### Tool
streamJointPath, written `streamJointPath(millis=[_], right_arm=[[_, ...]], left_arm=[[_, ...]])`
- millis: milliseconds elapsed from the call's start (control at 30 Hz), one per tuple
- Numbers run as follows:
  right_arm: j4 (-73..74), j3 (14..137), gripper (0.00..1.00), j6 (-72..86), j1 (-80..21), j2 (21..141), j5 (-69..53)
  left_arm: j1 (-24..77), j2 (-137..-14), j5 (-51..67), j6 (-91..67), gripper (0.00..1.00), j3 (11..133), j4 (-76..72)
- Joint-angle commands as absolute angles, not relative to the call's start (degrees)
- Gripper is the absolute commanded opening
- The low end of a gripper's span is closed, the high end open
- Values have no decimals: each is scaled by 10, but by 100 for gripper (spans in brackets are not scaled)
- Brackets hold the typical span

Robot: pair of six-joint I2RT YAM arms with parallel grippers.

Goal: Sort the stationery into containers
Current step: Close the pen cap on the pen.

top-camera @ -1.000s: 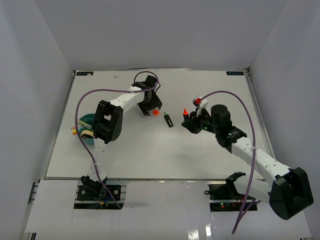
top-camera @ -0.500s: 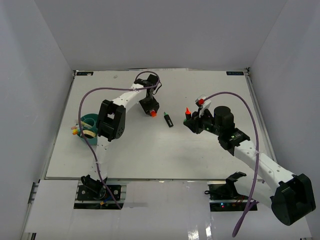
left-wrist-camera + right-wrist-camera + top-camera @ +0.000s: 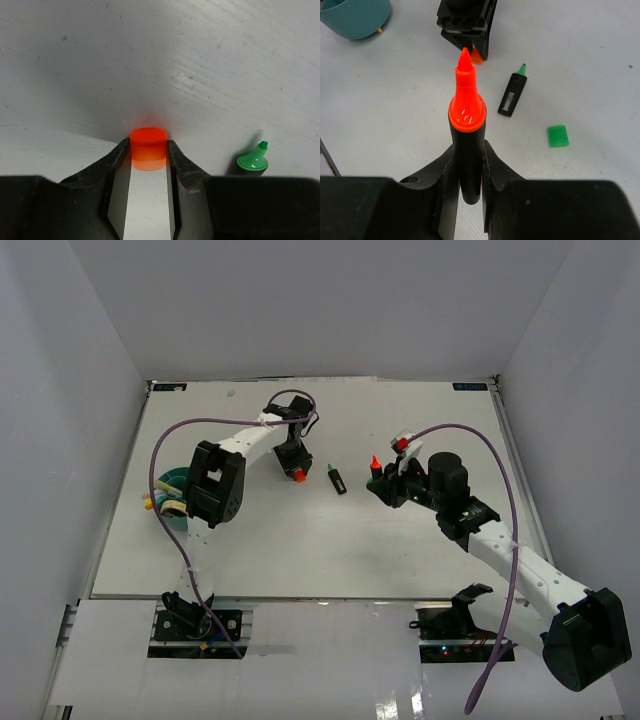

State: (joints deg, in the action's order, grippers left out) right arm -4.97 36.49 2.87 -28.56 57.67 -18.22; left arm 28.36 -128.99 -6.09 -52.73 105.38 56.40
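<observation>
My left gripper [image 3: 296,470] is low on the table, shut on a small orange cap [image 3: 148,149] pinched between its fingertips. My right gripper [image 3: 386,487] is shut on a short black marker with a bare orange tip [image 3: 467,120], held upright and pointing toward the left gripper; it also shows in the top view [image 3: 374,468]. A black marker with a green tip [image 3: 337,479] lies on the table between the arms, and shows in the right wrist view [image 3: 513,93]. A small green square cap [image 3: 558,135] lies beside it. The teal tub [image 3: 176,480] stands at the far left.
The tub holds pens and a tan loop [image 3: 172,508] and sits under the left arm's elbow. The green marker's tip [image 3: 252,160] is just right of my left fingers. White walls close the table on three sides.
My left gripper has shifted a little toward the near left with the orange cap. The right arm moved slightly right with its marker, then held still.
</observation>
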Motion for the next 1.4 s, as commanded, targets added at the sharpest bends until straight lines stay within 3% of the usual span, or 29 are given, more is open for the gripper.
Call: streamJointPath(millis=[0,67,333,700,867,1133,1367], right_arm=[[-91,355,8,30,-285,569,-212],[-98,354,8,34,-286,573,-231],[-72,404,8,43,-309,614,-258],[-105,461,8,114,-421,719,-164],[-179,458,8,160,-439,758,-139],[-248,490,8,169,-470,803,-98],[-264,509,8,166,-489,839,-81]], left_arm=[[287,-1268,-76,-512,27,1027,563],[287,-1248,-81,-509,18,1010,549],[288,-1114,-91,-481,0,929,422],[292,-956,-101,-383,0,832,257],[292,-862,-98,-331,0,725,121],[298,-723,-81,-312,0,648,80],[299,-695,-54,-321,0,628,83]])
